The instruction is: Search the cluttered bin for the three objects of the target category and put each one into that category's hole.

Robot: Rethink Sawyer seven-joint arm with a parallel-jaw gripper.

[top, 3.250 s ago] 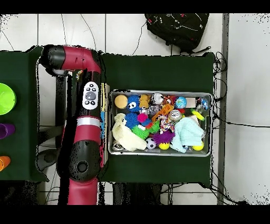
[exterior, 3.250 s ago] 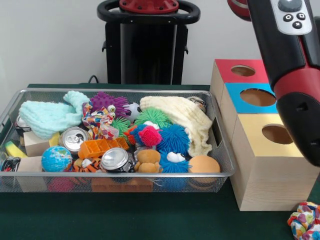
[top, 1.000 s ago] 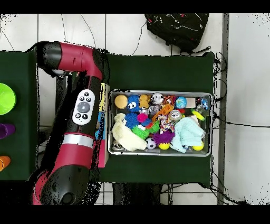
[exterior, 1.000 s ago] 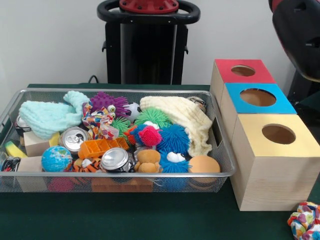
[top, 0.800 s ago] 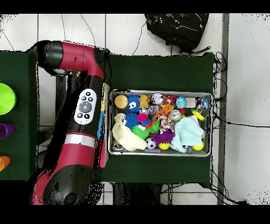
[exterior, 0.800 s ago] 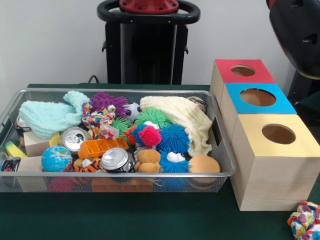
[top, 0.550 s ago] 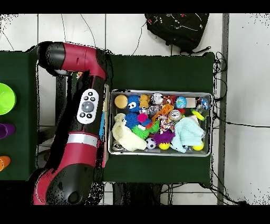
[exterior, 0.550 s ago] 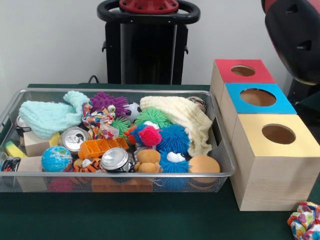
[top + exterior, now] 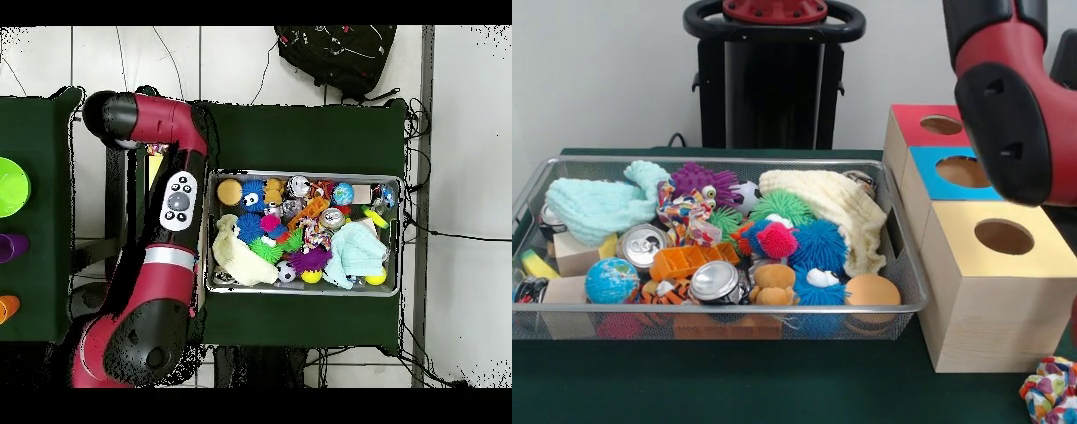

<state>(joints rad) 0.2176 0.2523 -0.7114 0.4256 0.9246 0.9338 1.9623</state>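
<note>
The wire bin is packed with mixed objects: two drink cans, a globe ball, blue, green and pink spiky balls, a cream cloth, a mint cloth and wooden blocks. To its right stand three wooden boxes with round holes, topped red, blue and yellow. A thick red and black arm link hangs over the blue box. In the overhead view the arm lies beside the bin and hides the boxes. No gripper shows in either view.
A multicoloured fabric scrunchie lies on the green table in front of the yellow box. In the overhead view a second table on the left carries a green bowl, and a black bag sits on the floor beyond the bin.
The arm has swung toward the bin; its big link now covers part of the blue box in the front view. Nothing in the bin has moved.
</note>
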